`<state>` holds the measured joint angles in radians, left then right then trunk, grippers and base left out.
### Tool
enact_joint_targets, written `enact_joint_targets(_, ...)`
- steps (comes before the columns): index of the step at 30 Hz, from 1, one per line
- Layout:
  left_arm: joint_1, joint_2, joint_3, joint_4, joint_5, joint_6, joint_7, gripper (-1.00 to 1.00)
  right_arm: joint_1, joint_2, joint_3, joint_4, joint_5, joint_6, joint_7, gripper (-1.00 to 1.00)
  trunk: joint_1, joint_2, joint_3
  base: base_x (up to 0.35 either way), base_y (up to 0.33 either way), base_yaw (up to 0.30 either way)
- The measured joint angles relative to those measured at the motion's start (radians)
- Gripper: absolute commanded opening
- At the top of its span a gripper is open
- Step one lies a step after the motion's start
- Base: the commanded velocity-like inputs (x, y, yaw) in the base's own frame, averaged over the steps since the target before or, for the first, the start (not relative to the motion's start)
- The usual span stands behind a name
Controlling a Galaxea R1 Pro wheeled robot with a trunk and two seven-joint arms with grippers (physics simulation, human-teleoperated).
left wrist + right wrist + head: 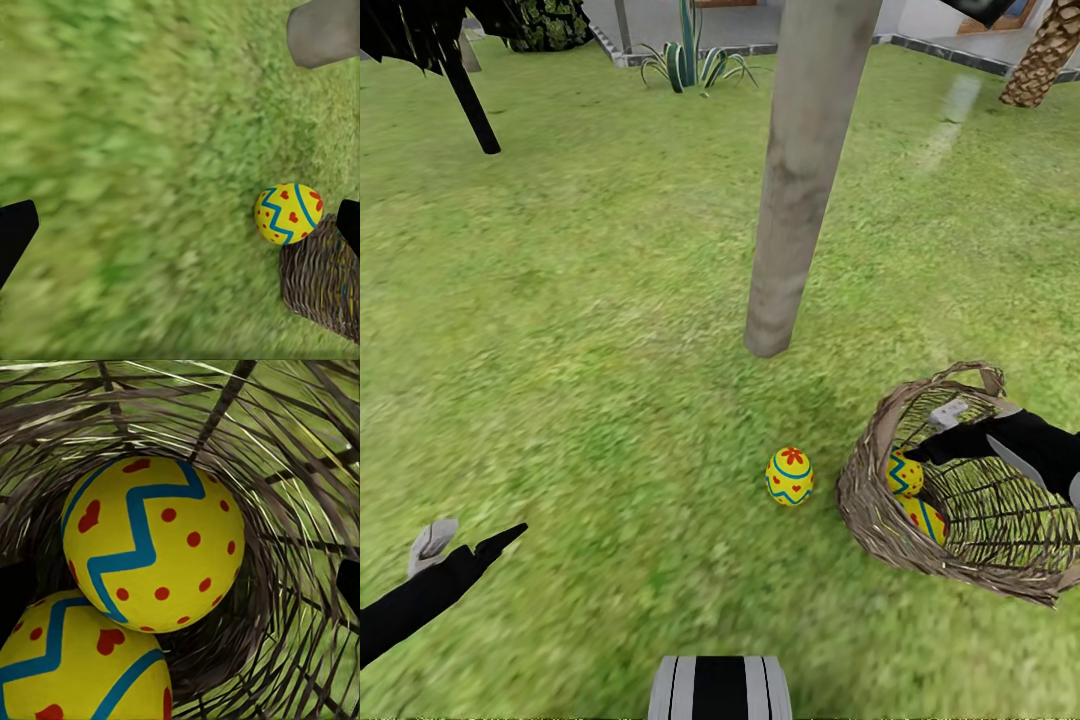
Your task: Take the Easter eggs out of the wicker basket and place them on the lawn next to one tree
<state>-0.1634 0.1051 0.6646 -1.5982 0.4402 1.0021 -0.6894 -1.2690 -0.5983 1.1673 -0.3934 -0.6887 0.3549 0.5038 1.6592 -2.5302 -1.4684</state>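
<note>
One egg (789, 476) lies on the lawn (560, 350) at centre frame, below the tree (800, 200). Two eggs (905, 474) remain in the basket (870, 500), lower right. The right gripper (935, 435) reaches inside (fingers spread, empty) to collect another. The left gripper (465, 540), lower left, hangs released.

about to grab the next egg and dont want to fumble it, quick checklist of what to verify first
1. Right gripper inside the basket: ok.
2. Aimed at an egg: ok, the upper egg sits centred in the right wrist view.
3. Right jaws open: ok.
4. Second basket egg touching the first and may roll: not ok.
5. Placed egg on the lawn near the tree: ok.
6. Left gripper out of the way: ok.
</note>
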Motion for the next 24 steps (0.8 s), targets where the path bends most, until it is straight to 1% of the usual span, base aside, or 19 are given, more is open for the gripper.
enact_joint_targets(23,0.000,0.000,0.001,0.000,0.000,-0.002,-0.003,1.00,0.000,0.001,-0.001,-0.004,0.002,-0.001,0.002,1.00,0.010,-0.005,-0.089,0.000,0.000,0.000)
enact_joint_targets(24,0.000,-0.001,0.001,0.000,0.000,-0.002,-0.003,1.00,0.000,0.001,-0.002,-0.006,0.001,-0.001,0.002,1.00,0.010,-0.005,-0.089,0.000,0.000,0.000)
